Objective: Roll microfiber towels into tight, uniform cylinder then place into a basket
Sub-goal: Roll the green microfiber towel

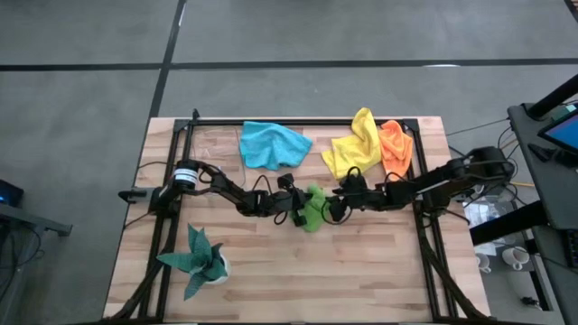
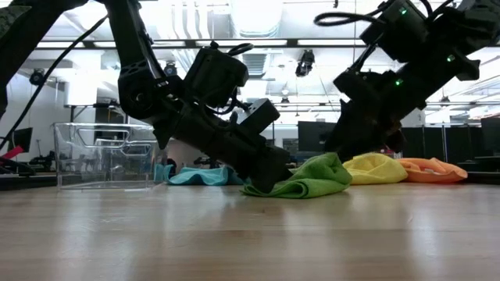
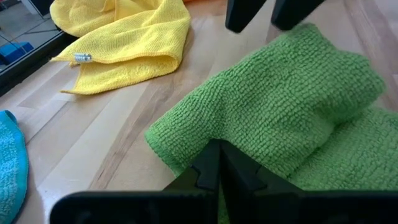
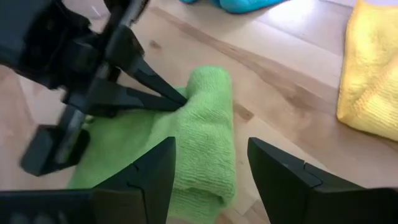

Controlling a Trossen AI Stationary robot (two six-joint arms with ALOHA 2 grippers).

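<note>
We see two dark, jointed arms; the left arm [image 1: 217,185] wears a white band near its base. Black cables loop along both, and the right arm [image 2: 406,47] shows small green lights.

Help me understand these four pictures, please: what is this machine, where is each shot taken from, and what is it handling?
It is a robot with two dark arms at a wooden table, each ending in a two-fingered claw. One picture looks straight down, one looks level across the tabletop, and two come from cameras on the arms' wrists.

On the table lie four small cloths: a blue towel, a yellow towel, an orange towel and, in the middle, a green towel, partly folded over. There is also a clear basket and a potted plant.

The left claw is shut, pinching the green towel's edge. The right claw is open, its fingers either side of the folded part, gripping nothing.
</note>
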